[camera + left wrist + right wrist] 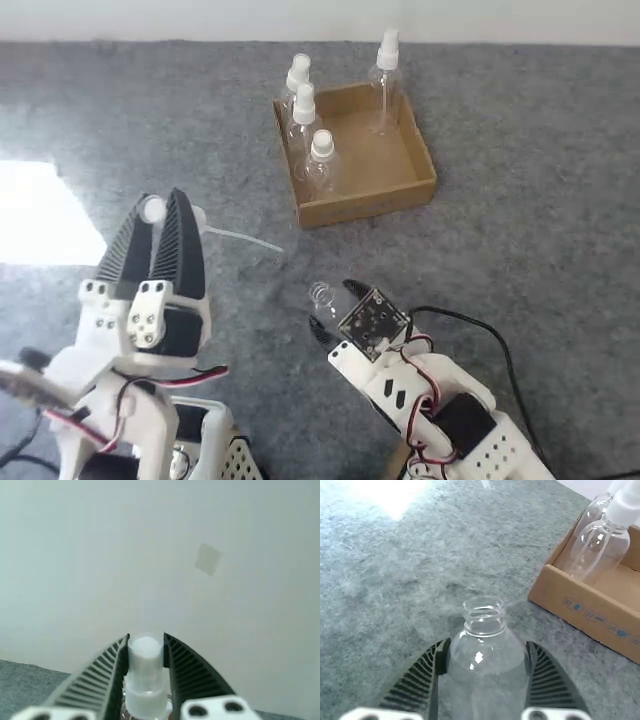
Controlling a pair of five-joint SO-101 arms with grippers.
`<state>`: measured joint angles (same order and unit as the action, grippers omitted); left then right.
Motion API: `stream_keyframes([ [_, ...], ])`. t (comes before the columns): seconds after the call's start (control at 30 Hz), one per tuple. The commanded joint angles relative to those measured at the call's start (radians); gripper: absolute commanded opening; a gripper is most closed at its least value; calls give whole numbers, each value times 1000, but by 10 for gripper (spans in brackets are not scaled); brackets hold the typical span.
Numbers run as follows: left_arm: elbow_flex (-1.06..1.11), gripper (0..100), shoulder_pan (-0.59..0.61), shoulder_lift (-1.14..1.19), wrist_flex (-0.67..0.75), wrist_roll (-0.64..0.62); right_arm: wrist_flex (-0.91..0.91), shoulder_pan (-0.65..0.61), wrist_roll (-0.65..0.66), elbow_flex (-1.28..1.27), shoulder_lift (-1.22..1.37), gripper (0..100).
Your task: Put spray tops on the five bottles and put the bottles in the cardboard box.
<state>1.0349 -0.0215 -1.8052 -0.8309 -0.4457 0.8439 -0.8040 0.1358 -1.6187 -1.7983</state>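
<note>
Alignment matters here: your left gripper [146, 639] clamps the spray top [145, 672] near the left edge of the tabletop [530, 250], and your right gripper [486, 647] grips the open bottle [487, 667] toward the near edge. Feed the dip tube [245, 240] straight into its neck.

grey felt table [520, 200] fills the frame, and there's the box [365, 205] sitting flat on it, upper centre. bright white patch [40, 215] at the left edge, black cable [478, 321] trailing across the lower right.
</note>
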Motion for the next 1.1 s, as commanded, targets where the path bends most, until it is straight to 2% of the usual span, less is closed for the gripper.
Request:
stream_keyframes([
  [0.0, -1, 13, -80, -18, -23, -15, -7, -8, 21, 17, -15, 100],
  [0.17, 42, 13, -170, -17, -28, 15, -7, -8, 23, 17, -15, 100],
  [0.3, 73, 13, -180, -17, -28, 17, -7, -4, 74, 15, -15, 100],
  [0.57, 110, 13, -244, -17, -34, 21, -8, -2, 74, 15, -16, 100],
  [0.93, 157, 13, -252, -15, -29, 31, -76, -1, 75, -21, -16, 100],
  [1.07, 202, 13, -331, -15, -29, 71, -77, -1, 72, -21, -16, 100],
])
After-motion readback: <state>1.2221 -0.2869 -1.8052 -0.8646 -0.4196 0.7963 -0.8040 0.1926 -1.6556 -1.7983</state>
